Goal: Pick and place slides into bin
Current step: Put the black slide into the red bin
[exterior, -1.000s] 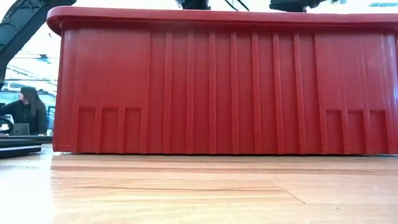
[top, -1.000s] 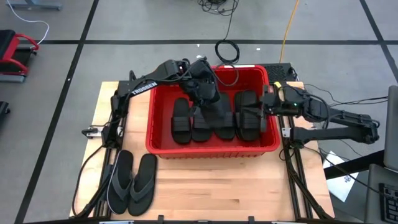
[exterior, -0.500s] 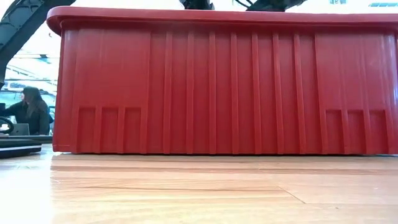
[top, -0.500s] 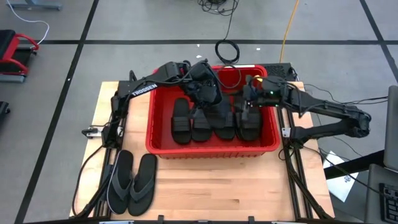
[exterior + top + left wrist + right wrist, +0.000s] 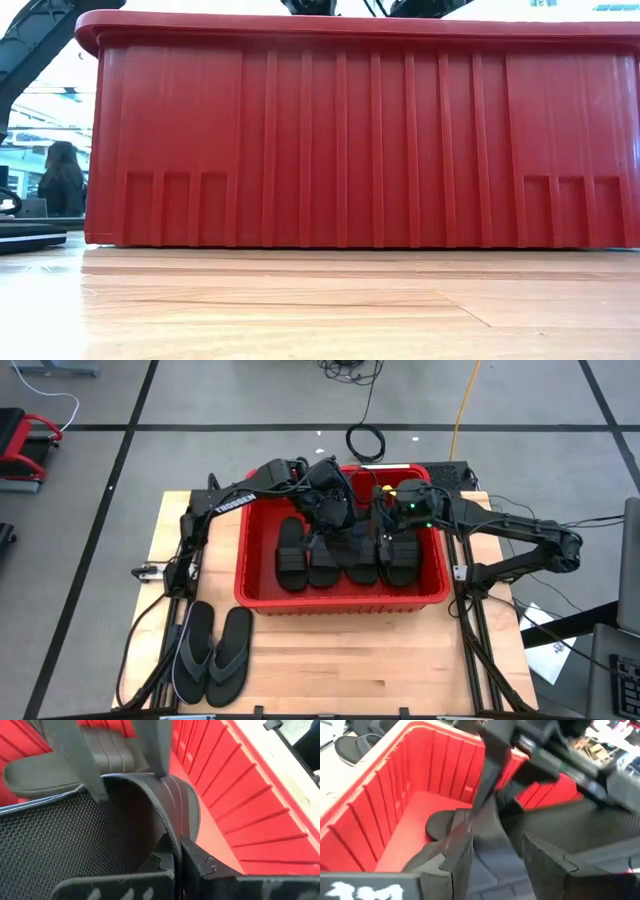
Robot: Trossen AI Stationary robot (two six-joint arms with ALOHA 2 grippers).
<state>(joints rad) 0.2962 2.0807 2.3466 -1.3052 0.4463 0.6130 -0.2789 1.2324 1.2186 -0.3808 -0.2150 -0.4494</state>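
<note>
A grey floor [image 5: 120, 400] crossed by dark lines surrounds the wooden counter [image 5: 330, 670], with cables [image 5: 365, 440] lying on it.

bin [image 5: 340, 597]: red, ribbed | slides [image 5: 330, 555]: black | flip-flops [image 5: 212, 650]: dark grey

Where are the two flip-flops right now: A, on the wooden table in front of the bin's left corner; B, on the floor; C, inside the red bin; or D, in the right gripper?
A: in the high view the two flip-flops lie side by side on the table, outside the bin, near the table's front left corner, untouched by either gripper.
</note>
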